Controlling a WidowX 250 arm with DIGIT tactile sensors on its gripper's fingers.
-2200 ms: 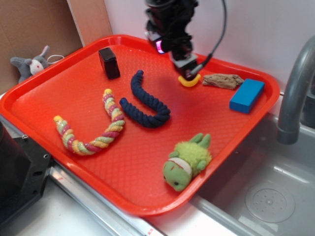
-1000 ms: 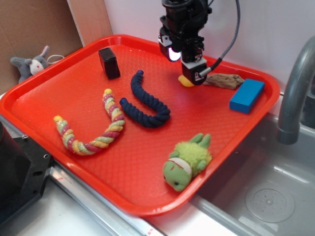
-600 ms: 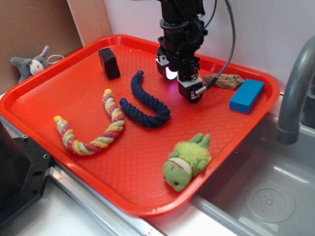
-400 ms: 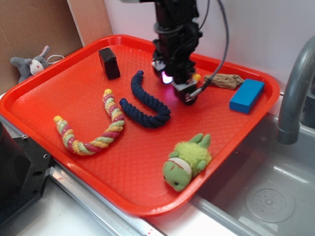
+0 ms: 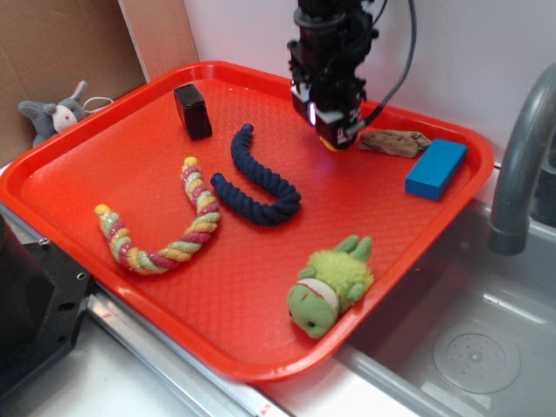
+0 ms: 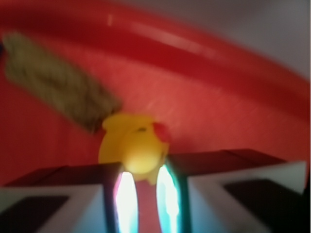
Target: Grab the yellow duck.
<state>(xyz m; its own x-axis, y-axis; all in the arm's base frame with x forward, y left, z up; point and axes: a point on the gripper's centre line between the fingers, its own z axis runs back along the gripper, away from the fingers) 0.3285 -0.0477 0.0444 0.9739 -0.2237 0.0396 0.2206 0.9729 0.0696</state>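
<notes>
The yellow duck, small with an orange beak, lies just beyond the tips of my gripper in the wrist view. The two fingers stand close together in front of its lower body, lit from behind. From the exterior view my gripper hangs over the far part of the red tray. Only a sliver of the yellow duck shows under the fingertips there. The duck lies on the tray.
A wood piece and a blue block lie just right of the gripper. A navy rope, a twisted coloured rope, a black box and a green plush turtle share the tray. A faucet and sink stand at right.
The gripper dipped low toward the tray's middle, then came back up and right onto the duck. The duck now sits just beyond its fingers.
</notes>
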